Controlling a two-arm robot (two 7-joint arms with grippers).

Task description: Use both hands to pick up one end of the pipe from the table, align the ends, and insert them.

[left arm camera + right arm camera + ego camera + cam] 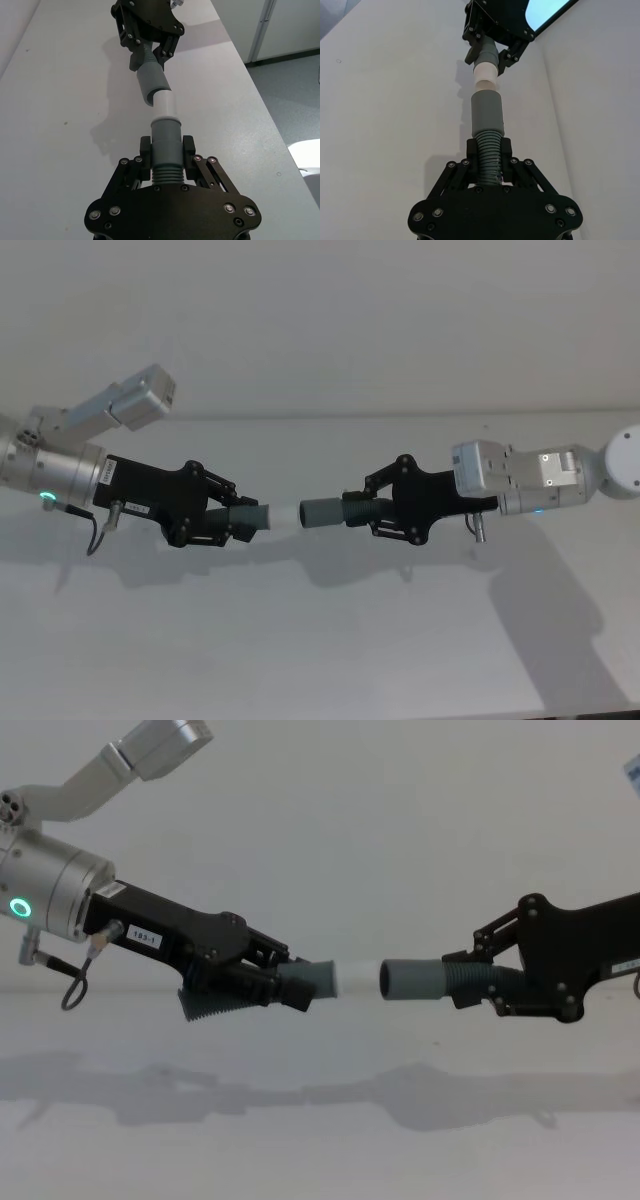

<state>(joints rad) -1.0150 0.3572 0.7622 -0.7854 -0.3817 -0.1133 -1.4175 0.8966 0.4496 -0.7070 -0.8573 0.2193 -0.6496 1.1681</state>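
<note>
We hold both pipe pieces in the air above the counter [320, 640], end to end. Our left hand [225, 520] is clenched on the piece with the white tip [352, 977], gripping it at the grey cuff; our right hand [385, 512] is clenched on the ribbed part of the other piece, whose socket [392, 979] faces the tip.

In the chest view the tip reaches the socket's mouth, and the two look nearly level. In the left wrist view the socket [152, 85] appears tilted a little off the tip's axis, so we judge the alignment not quite finished.

To do the insertion well, we should first square the axes: turn the right wrist slightly until the socket's mouth looks straight at the tip, then push the pieces together slowly along that line. We should keep both grips firm, since the ribbed part under the right hand may flex and let the socket droop or skew on contact.
</note>
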